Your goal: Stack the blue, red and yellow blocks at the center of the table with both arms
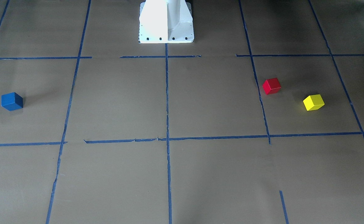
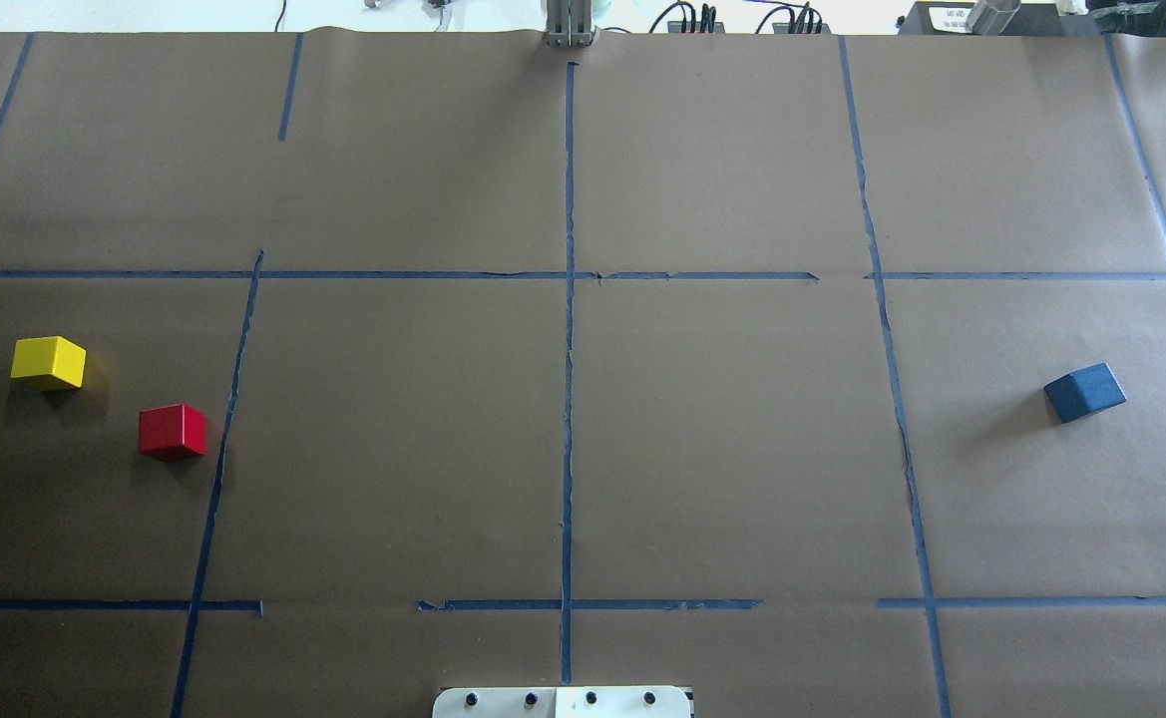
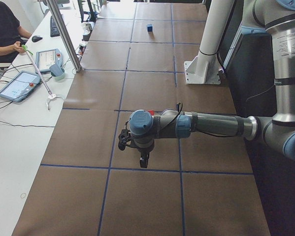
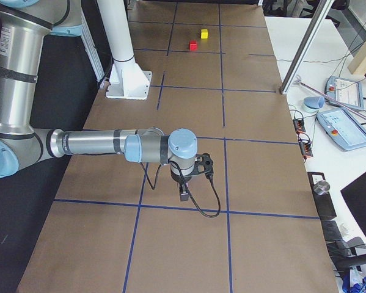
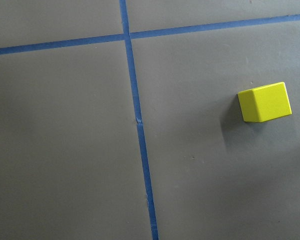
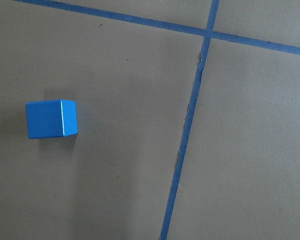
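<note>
The surface (image 2: 742, 449) is covered in brown paper and divided into rectangles by blue tape lines (image 2: 569, 399). The tape is torn and has gaps in several places. The white pedestal (image 1: 166, 21) of the robot stands at the surface's edge.

All three task items rest on the paper, each alone. The yellow block (image 2: 48, 361) and the red block (image 2: 173, 431) sit near each other but apart on the robot's left portion. The red one is just beside a tape line. The blue block (image 2: 1084, 391) lies well apart from them on the robot's right portion.

The side views show a white bench along the surface carrying tablets (image 3: 18, 85). A seated person (image 3: 2, 29) in black is cut off at the frame edge.

The arms appear only in the side views. Each reaches out level above the surface with its tool pointing down. The left end effector (image 3: 144, 161) shows in the left-end view alone and the right end effector (image 4: 184, 194) in the right-end view alone. From those angles it cannot be told whether the fingers are spread or pressed together.

The left wrist camera frames only the yellow block, and the right wrist camera only the blue one — neither shows its own fingers. In the side views the far blocks are small specks, with their orientation unreadable.
</note>
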{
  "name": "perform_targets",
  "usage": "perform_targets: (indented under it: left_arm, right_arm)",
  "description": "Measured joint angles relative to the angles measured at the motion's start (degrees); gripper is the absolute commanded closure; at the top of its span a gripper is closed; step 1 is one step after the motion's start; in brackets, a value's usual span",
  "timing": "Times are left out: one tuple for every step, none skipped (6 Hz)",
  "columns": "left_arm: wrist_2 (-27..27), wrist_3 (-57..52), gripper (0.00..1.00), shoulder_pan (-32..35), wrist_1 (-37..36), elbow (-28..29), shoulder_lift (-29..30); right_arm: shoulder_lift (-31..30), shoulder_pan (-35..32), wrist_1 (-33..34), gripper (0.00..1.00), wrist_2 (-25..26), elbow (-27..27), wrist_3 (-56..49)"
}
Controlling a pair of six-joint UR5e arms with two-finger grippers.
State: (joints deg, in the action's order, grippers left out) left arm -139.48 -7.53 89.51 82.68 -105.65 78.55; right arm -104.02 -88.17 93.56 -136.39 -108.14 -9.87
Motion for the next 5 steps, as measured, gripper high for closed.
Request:
perform_targets:
  left_arm:
    - [0.1, -0.1, 0.00, -0.1, 0.0, -0.1, 0.0]
    - [0.2, -0.1, 0.00, -0.3, 0.3, -0.1, 0.0]
    - [0.3, -0.1, 0.00, -0.4, 0.6, -0.2, 0.1]
    - [0.3, -0.1, 0.00, -0.4, 0.8, -0.3, 0.1]
    - [0.2, 0.0, 0.00, -0.5, 0.9, -0.1, 0.3]
  right_arm:
    - [0.0, 0.0, 0.0, 0.00, 0.2, 0.2, 0.0]
    - [-0.1, 0.1, 0.0, 0.00, 0.4, 0.8, -0.1]
    - [-0.1, 0.1, -0.1, 0.00, 0.4, 1.5, -0.1]
    - [-0.1, 0.2, -0.2, 0.00, 0.0, 1.8, 0.0]
    - [-0.1, 0.2, -0.5, 0.00, -0.5, 2.0, 0.1]
